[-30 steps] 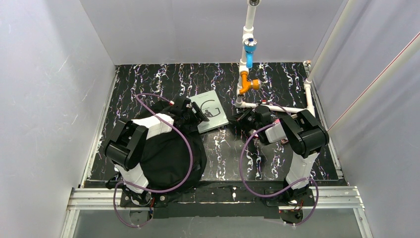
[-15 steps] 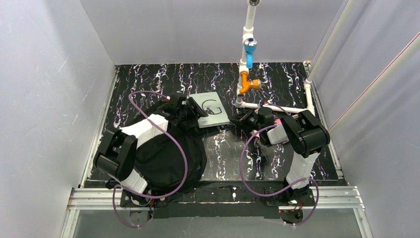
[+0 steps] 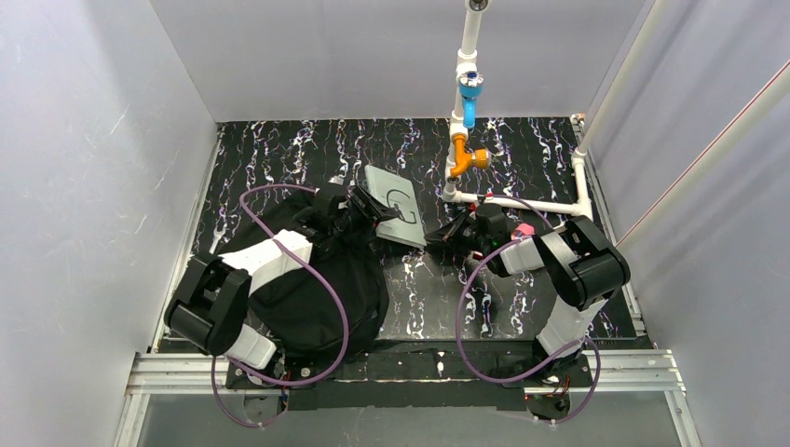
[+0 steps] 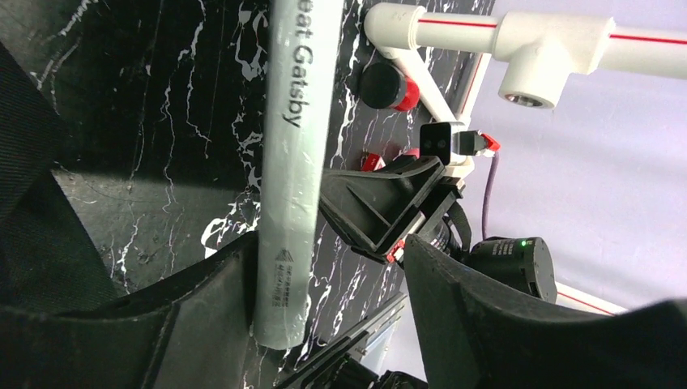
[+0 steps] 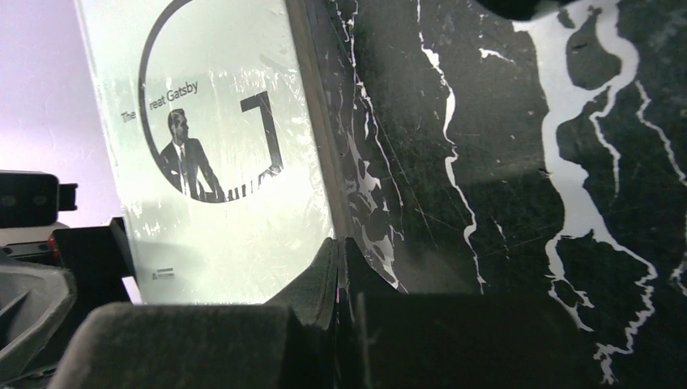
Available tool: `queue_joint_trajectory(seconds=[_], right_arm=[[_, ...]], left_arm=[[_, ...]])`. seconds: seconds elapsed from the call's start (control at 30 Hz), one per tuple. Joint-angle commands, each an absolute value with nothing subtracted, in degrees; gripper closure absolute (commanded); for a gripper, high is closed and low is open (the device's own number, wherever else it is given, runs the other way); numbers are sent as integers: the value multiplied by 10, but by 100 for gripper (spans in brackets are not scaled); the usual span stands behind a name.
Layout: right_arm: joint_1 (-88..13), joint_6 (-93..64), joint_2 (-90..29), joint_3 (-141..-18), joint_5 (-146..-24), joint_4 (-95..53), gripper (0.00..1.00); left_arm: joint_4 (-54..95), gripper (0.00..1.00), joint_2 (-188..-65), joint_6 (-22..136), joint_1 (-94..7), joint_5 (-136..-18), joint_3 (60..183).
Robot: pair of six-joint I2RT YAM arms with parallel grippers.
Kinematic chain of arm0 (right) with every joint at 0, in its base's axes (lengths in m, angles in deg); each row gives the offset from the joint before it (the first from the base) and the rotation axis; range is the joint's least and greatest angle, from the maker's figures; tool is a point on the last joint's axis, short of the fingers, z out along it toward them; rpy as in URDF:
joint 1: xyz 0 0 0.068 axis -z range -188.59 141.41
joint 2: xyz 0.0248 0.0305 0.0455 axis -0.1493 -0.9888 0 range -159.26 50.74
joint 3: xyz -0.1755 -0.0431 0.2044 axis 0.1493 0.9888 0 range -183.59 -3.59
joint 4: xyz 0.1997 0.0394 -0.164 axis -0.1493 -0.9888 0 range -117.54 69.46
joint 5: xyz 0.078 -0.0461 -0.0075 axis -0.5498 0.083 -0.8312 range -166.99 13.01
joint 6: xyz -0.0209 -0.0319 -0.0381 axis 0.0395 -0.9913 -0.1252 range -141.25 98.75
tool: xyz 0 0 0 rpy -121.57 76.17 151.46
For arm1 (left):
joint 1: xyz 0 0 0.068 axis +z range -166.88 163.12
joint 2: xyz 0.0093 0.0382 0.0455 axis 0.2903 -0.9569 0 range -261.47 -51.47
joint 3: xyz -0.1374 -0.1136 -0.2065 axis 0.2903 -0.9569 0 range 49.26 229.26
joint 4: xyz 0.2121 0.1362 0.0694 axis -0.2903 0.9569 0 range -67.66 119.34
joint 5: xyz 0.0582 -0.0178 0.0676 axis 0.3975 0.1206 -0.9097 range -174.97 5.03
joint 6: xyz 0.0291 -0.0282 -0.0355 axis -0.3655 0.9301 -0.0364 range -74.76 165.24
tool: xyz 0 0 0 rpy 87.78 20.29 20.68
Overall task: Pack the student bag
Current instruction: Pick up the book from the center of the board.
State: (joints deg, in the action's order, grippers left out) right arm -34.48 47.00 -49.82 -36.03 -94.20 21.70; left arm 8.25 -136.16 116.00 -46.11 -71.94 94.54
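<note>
1. Student bag (image 3: 307,298) lies slumped at the near left corner of the desk (image 3: 279,149). We see the left arm stretched over it and a purple cable (image 3: 336,328) looped across its black fabric.
2. Just past the student bag's far edge, toward the middle of the desk, we find the left gripper (image 3: 373,207) with its jaws spread wide. In its wrist view one finger (image 4: 219,284) touches the book's grey spine, and the other finger (image 4: 462,308) stands well apart from it.
3. We see the book (image 3: 396,200) near the middle of the desk, tilted rather than flat. Its pale cover reads "The Great Gatsby" around a small figure of a man.
4. The right gripper (image 3: 440,237) meets the book at its near right corner. Its fingers are pressed together with only a thin seam between them, and their tips touch the book's corner. We cannot tell whether any of the cover is nipped there.
5. Toward the far right corner we see a white pipe frame (image 3: 522,201). An orange fitting (image 3: 463,156) sits on its upright, and a blue fitting (image 3: 470,98) sits above that.
</note>
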Motion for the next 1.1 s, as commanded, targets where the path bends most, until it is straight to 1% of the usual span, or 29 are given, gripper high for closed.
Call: queue_joint_trajectory(seconds=[0.0, 0.1, 0.17, 0.2, 0.27, 0.3, 0.47, 0.53, 0.6, 0.7, 0.83, 0.9, 1.0, 1.07], right_arm=[[-361, 464, -480, -367, -983, 243, 99], [-361, 460, -475, -364, -987, 249, 99], [-361, 438, -462, -366, -990, 224, 99], [-361, 418, -450, -369, -987, 198, 99], [-362, 367, -425, -380, -982, 125, 81], [-362, 336, -411, -388, -981, 84, 72], [-364, 164, -296, -408, -940, -136, 36], [-366, 111, -244, -418, -928, -237, 24], [-373, 62, -196, -429, -917, -321, 15], [-408, 12, -127, -433, -895, -397, 3], [-497, -6, -48, -438, -878, -421, 2], [-533, -7, -24, -446, -872, -408, 2], [-541, -5, -5, -473, -887, -379, 2], [-541, 0, -9, -516, -881, -386, 2]], left_arm=[[45, 44, -1383, 1162, -485, -679, 964], [76, 58, -1383, 1111, -490, -694, 970], [128, 75, -1364, 1061, -490, -725, 981], [149, 82, -1354, 1033, -490, -744, 986], [195, 96, -1335, 993, -489, -780, 994], [215, 100, -1327, 970, -489, -792, 1004], [310, 100, -1268, 866, -489, -810, 1044], [374, 100, -1235, 827, -489, -799, 1071], [436, 100, -1193, 790, -488, -774, 1098], [512, 100, -1115, 737, -487, -733, 1132], [613, 100, -1049, 655, -484, -641, 1200], [660, 100, -1027, 630, -483, -623, 1218], [716, 100, -1009, 596, -482, -608, 1238], [738, 100, -1006, 586, -482, -596, 1245]])
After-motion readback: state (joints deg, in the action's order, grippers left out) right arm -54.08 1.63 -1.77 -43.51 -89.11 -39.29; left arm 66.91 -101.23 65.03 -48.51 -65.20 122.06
